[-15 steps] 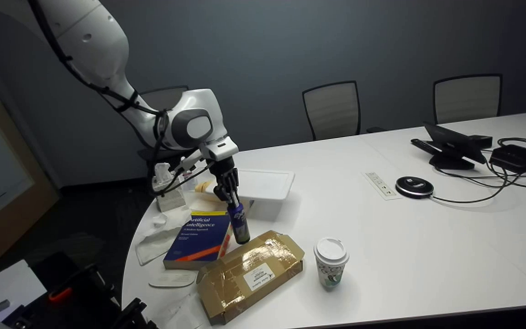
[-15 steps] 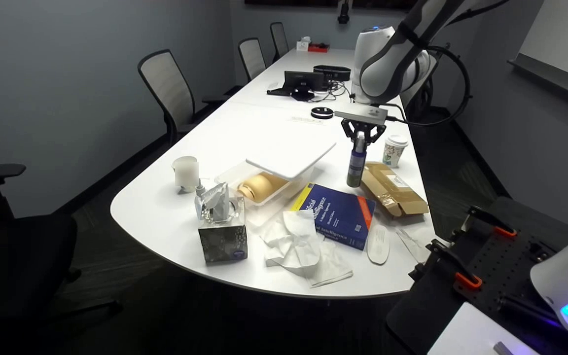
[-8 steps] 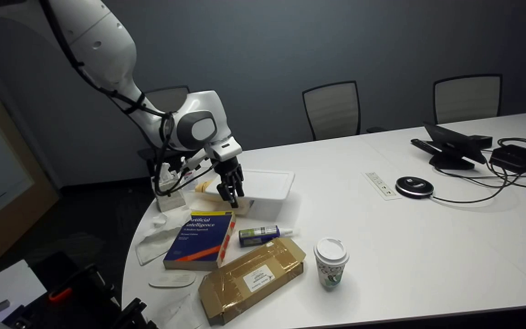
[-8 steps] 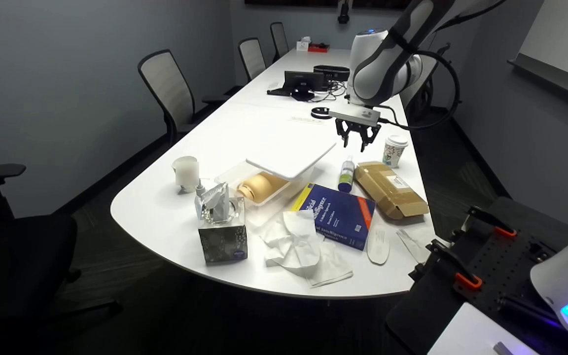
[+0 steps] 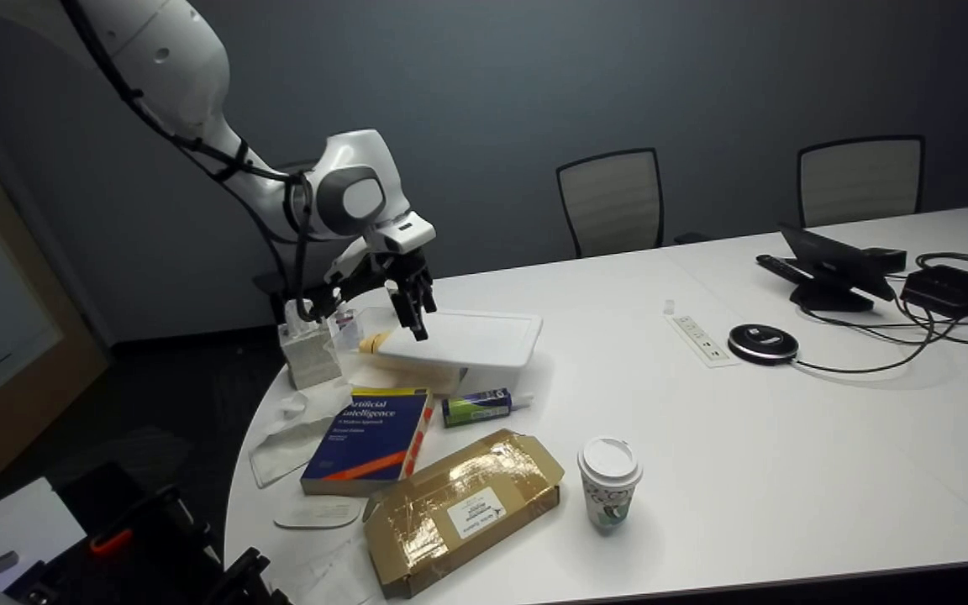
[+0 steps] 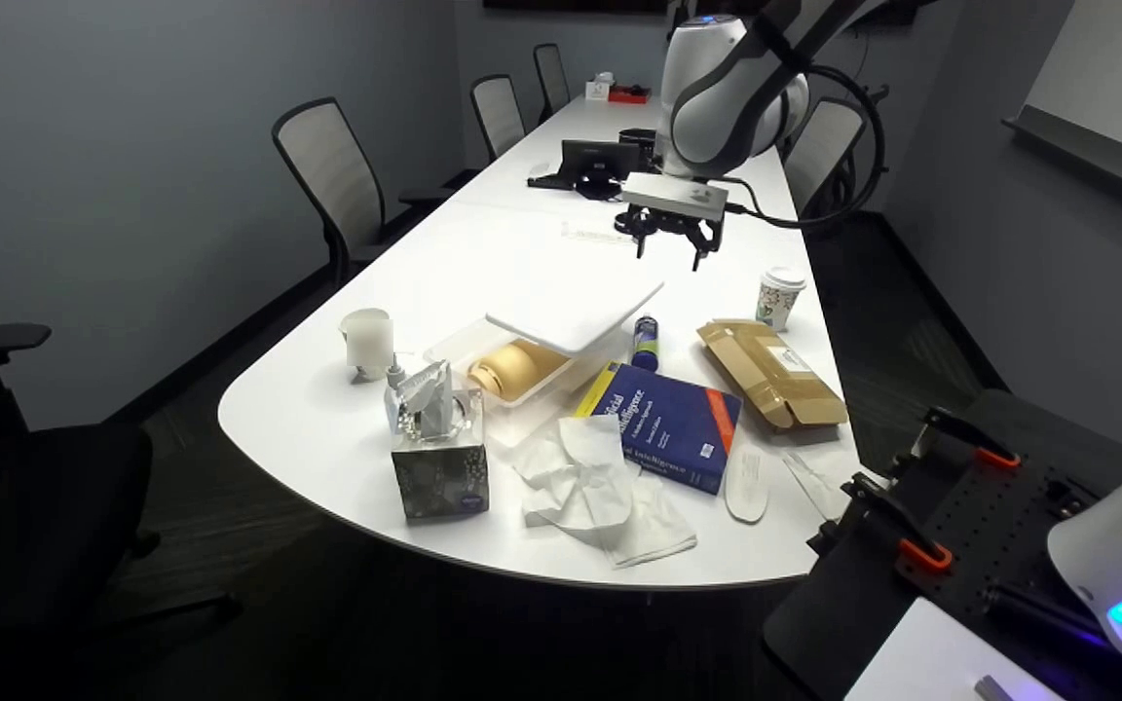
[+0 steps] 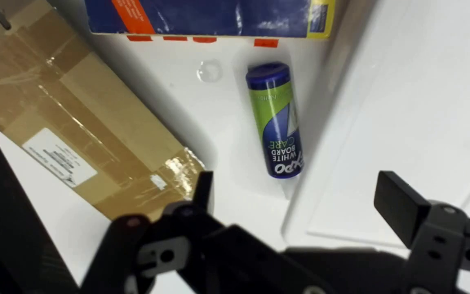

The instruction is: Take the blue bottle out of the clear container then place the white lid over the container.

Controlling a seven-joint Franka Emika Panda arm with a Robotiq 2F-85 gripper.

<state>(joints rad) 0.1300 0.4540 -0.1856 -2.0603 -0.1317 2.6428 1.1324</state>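
We are finding the fingers (image 7: 400, 208) of the gripper (image 7: 303, 200) standing wide apart, with table (image 7: 245, 206) and part of the white lid (image 7: 402, 114) showing between them. In both exterior views the gripper is pointing down and hanging above the table. Over it, the wrist (image 5: 360, 155) is leaning slightly and the arm (image 5: 169, 63) is sloping down from an exterior view's upper left. We are locating the blue bottle (image 7: 276, 122) outside the clear container (image 6: 543, 401), lying on its side on the table just beside the lid. Its base is facing the book (image 7: 218, 16); its pale nozzle (image 7: 288, 186) is ending at the lid's edge, and we are unable to tell whether the two are touching. The lid is sitting over part of the container, a tan rounded object (image 6: 519, 366) showing at the uncovered end. Farther out, a cardboard box (image 6: 777, 378) is lying near an upright paper cup (image 6: 779, 297).
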